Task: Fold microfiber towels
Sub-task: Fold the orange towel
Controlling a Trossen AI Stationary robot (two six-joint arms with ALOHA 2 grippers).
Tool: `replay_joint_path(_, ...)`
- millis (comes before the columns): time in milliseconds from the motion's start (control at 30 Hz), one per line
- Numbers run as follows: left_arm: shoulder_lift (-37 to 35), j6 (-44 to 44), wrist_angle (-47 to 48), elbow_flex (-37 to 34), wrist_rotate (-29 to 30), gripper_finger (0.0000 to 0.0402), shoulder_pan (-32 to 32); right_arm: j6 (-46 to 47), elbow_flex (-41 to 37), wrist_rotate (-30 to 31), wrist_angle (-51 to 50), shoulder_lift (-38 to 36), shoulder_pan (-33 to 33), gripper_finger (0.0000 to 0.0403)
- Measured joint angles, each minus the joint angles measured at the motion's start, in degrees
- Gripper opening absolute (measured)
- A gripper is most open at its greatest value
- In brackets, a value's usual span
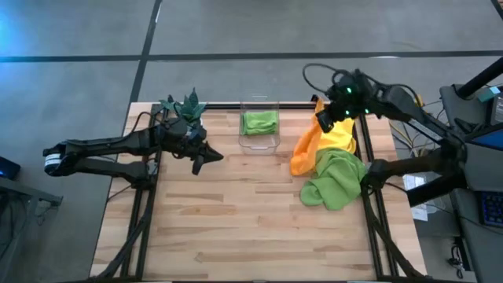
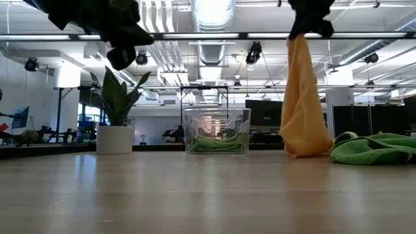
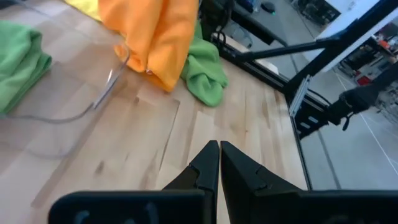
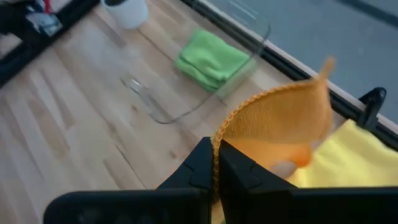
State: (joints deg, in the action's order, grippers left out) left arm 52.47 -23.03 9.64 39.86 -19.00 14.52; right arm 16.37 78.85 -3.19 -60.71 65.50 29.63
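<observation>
Counter (image 1: 236,220): pale wooden slats in a dark frame; contents listed left to right as the high view shows them.

1. Left tool (image 1: 214,157): raised above the left-centre of the counter, beside the plant, pointing toward the bin side. Fingers pressed together, nothing between them.

2. Potted plant (image 2: 117,123): green leaves, white pot, at the far left edge of the counter.

3. Clear plastic bin (image 1: 259,130): at the far edge, centre. Holds one lime green towel (image 1: 260,121), folded flat into a neat rectangle, lying in the bin's far half.

4. Orange towel (image 1: 308,149): pinched by one edge in the right tool (image 1: 323,120), fingers closed tight on the hem. The cloth hangs from that grip; in the low view its long axis runs upright, narrow at the top, widening to a bunched lower end that rests on the counter. From above it trails from the far right corner toward the counter's middle.

5. Yellow towel (image 1: 342,137): crumpled on the counter just beside the orange one, partly under it, near the far right edge.

6. Second lime green towel (image 1: 336,182): unfolded, in a loose heap, nearer than the yellow one and touching it; overlaps the right frame rail. No clear long axis.
</observation>
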Motion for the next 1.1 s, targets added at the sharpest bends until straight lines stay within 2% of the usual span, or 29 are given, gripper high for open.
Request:
replay_joint_path(200, 4.3, -0.6, -5.3, 0.0, -0.1, 0.0, 0.0, 8.8, 0.0, 8.6, 0.8, -0.6, -13.8, 0.0009)
replay_joint_path(433, 6.1, -0.7, -5.7, 0.5, -2.2, 0.0, 0.0, 13.9, 0.0, 16.1, 10.0, 3.1, -26.3, 0.0008)
replay_joint_path(567, 5.1, -0.7, -5.7, 0.7, -3.5, 0.0, 0.0, 14.2, 0.0, 16.8, 16.9, 5.3, -29.7, 0.0008)
replay_joint_path(867, 0.7, -0.8, -5.6, 0.8, -6.2, 0.0, 0.0, 14.2, 0.0, 16.7, 29.0, 8.1, -32.5, 0.0008)
replay_joint_path(933, -0.5, -0.8, -5.7, 0.8, -8.2, 0.0, 0.0, 14.2, 0.0, 16.7, 32.4, 8.4, -33.1, 0.0008)
replay_joint_path(1100, -3.1, -0.6, -5.7, 0.8, -17.7, 0.0, 0.0, 14.2, 0.0, 16.4, 39.2, 9.4, -35.0, 0.0008)
